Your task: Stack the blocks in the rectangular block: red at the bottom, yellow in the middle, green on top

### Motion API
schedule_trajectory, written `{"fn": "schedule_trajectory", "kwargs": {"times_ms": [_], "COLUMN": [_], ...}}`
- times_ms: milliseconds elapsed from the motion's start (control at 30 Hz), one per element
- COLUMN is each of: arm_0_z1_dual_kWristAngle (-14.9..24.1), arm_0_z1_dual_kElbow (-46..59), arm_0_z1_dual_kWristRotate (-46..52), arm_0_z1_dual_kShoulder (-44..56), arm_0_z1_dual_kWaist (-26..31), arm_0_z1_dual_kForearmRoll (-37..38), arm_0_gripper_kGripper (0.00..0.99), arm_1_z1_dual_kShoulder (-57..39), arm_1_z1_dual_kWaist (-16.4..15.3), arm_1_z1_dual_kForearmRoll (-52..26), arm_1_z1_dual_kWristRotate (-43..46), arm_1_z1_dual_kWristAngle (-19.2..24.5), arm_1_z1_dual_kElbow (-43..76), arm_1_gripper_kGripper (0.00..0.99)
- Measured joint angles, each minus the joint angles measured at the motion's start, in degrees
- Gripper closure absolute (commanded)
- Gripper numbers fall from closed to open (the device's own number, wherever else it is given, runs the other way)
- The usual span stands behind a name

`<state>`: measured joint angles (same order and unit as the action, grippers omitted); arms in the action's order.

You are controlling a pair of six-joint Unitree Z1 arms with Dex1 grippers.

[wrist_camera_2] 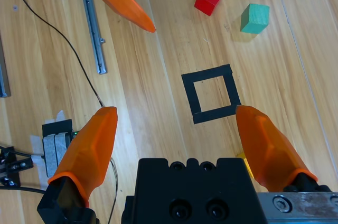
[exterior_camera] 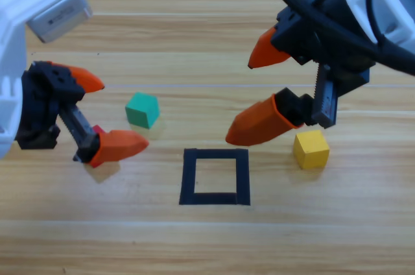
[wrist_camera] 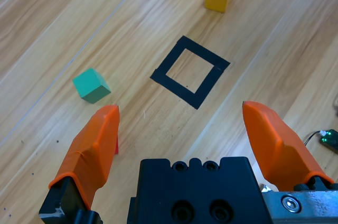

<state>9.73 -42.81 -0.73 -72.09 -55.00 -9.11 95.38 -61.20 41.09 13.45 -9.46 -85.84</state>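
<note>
I observe the black tape square (exterior_camera: 214, 176) lying on the wooden tabletop (exterior_camera: 207, 242) near the middle of its front edge, with only bare wood inside it. None of the three cubes is in the outline.

The left gripper (exterior_camera: 110, 113) hangs over the left part of the tabletop with its jaws wide apart and nothing between them. The red cube (exterior_camera: 96, 133) sits on the wood under its lower jaw, largely hidden from above; in the left wrist view only a sliver of it (wrist_camera: 116, 146) shows beside the other jaw. The teal-green cube (exterior_camera: 142, 109) rests just right of this gripper, apart from the jaws and well left of the outline.

The right gripper (exterior_camera: 249, 98) hovers above and to the right of the outline, jaws spread, holding nothing. The yellow cube (exterior_camera: 311, 149) stands on the wood just beside its lower jaw, right of the outline and not touching the tape.
</note>
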Motion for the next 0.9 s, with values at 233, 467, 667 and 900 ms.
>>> {"fn": "schedule_trajectory", "kwargs": {"times_ms": [233, 467, 667, 900], "arm_0_z1_dual_kWristAngle": [0.00, 0.00, 0.01, 5.01], "arm_0_z1_dual_kElbow": [-0.14, -0.33, -0.71, -8.65], "arm_0_z1_dual_kWristRotate": [0.00, 0.00, 0.80, 16.86], "arm_0_z1_dual_kShoulder": [-1.79, -2.18, -2.42, -7.48], "arm_0_z1_dual_kWaist": [0.00, 0.00, 0.00, 0.00], "arm_0_z1_dual_kForearmRoll": [-0.73, -0.73, -0.75, -3.42], "arm_0_gripper_kGripper": [0.000, 0.000, 0.001, 0.001], "arm_1_z1_dual_kShoulder": [0.00, 0.00, 1.18, 8.19], "arm_1_z1_dual_kWaist": [0.00, 2.57, 15.84, 22.50], "arm_1_z1_dual_kForearmRoll": [0.00, 0.00, -0.12, -0.24], "arm_1_z1_dual_kWristRotate": [-0.51, -8.19, -13.74, -13.90], "arm_1_z1_dual_kWristAngle": [0.00, 0.06, -3.38, 0.46], "arm_1_z1_dual_kElbow": [0.48, 0.37, -1.20, 0.49], "arm_1_gripper_kGripper": [0.008, 0.010, 0.005, 0.005]}}
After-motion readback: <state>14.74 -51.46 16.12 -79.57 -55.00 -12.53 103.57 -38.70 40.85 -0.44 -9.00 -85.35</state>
